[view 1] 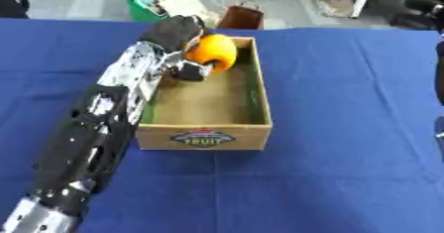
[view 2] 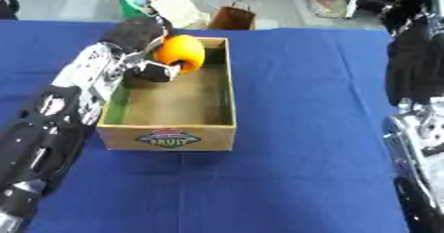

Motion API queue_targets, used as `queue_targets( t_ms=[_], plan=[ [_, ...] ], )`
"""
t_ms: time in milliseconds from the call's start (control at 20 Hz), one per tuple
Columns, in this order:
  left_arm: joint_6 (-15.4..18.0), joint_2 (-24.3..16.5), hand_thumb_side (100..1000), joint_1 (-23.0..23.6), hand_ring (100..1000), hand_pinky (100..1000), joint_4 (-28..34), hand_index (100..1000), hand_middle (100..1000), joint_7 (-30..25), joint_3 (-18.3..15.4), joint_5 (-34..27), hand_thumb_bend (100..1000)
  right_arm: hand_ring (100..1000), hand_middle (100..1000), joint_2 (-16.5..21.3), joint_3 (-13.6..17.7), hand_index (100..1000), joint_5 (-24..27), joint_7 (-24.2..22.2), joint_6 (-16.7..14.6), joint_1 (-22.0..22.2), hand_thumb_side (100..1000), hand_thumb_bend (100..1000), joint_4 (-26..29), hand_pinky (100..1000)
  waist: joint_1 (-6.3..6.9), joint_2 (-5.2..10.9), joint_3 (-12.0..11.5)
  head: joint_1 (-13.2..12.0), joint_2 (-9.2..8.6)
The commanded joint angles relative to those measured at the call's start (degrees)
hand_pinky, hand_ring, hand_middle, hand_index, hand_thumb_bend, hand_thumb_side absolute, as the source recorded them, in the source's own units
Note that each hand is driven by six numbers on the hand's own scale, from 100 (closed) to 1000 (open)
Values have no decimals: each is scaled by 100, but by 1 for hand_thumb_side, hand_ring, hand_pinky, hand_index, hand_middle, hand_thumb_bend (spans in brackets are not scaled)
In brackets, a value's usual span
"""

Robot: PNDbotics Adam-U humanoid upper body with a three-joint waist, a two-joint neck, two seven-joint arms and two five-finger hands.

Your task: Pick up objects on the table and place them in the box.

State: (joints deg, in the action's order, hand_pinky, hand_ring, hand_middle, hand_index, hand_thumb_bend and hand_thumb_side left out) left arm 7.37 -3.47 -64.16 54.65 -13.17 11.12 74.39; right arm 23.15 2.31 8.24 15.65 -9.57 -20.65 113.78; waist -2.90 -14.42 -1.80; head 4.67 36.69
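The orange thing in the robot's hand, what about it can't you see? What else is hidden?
- Orange thing: its left side, partly covered by the left hand; whether it touches the box floor is unclear.
- Right hand: cut off by the right eye view's edge; dark and blurred, its fingers unreadable.
- Box label: small print blurred.

Even, bright overhead light — soft shadow beside box (view 1: 204, 139) on blue surface (view 1: 347, 128). Both views soft, blurred throughout — glare on silver arm (view 1: 130, 73).
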Motion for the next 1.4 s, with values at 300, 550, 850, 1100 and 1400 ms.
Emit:
queue_targets(
  t_ms=[300, 550, 850, 1100, 1400],
  plan=[
    [177, 78, 376, -11, 609, 523, -188, 842, 632, -181, 97, -64, 126, 671, 602, 53, 86, 733, 15, 30, 20, 21, 1000, 100, 81, 707, 22, 96, 12, 13, -34],
    [385, -25, 683, 4, 697, 547, -275, 952, 730, -565, 1, 82, 647, 672, 603, -4, 82, 732, 13, 46, 41, 17, 1000, 100, 81, 707, 24, 108, 15, 14, -29],
    [340, -66, 736, 23, 715, 560, -155, 936, 737, -883, -141, 352, 690, 672, 603, -19, 72, 733, 15, 37, 58, 1, 1000, 100, 81, 707, 24, 117, 8, 6, -27],
    [34, -236, 698, -169, 643, 518, 365, 792, 615, -557, -303, 140, 217, 673, 603, -27, 43, 733, 35, 6, 63, -22, 1000, 100, 81, 707, 38, 130, -12, 24, 17],
    [-412, -512, 558, -471, 570, 486, 1159, 713, 512, -67, -917, -327, 100, 673, 603, -15, 12, 734, 58, -34, 85, -42, 1000, 100, 81, 708, 32, 146, -50, 62, 103]
  ],
)
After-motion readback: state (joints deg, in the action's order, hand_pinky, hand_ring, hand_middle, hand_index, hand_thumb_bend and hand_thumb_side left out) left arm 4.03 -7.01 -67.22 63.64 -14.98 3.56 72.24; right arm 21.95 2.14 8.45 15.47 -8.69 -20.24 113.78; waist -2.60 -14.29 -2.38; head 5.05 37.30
